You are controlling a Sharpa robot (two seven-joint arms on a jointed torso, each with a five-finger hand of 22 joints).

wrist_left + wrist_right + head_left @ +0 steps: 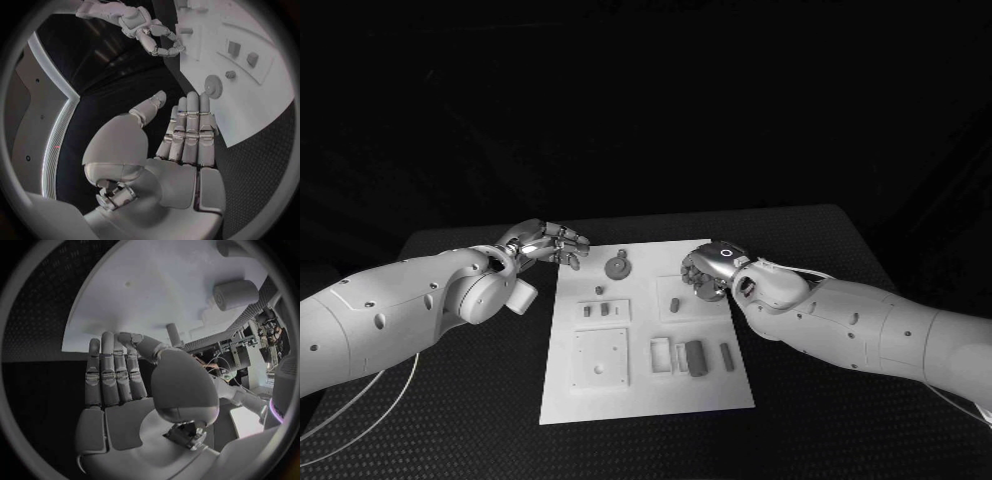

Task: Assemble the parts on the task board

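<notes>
The task board (646, 385), a white plate, lies in the middle of the black table (473, 440), its long side running away from the robot. Small grey parts sit on it: a round disc-shaped part (616, 267) near the far edge, a small peg (674, 304) to its right, and a row of upright blocks (694, 357) toward the near right corner. A square raised plate (602, 357) sits at the near left of the board, with a smaller recessed panel (603, 311) just beyond it.

The left hand (548, 243) hovers over the table just off the board's far left corner, its fingers (190, 125) held straight and side by side, the thumb apart, holding nothing. The right hand (710, 270) hangs above the board's far right area, near the peg; in the right wrist view its fingers (115, 372) likewise stand straight and close together with an empty palm. In the head view its fingertips curl slightly downward toward the board, but whether they touch the surface cannot be told. Both white arms reach in from the near corners of the table.
</notes>
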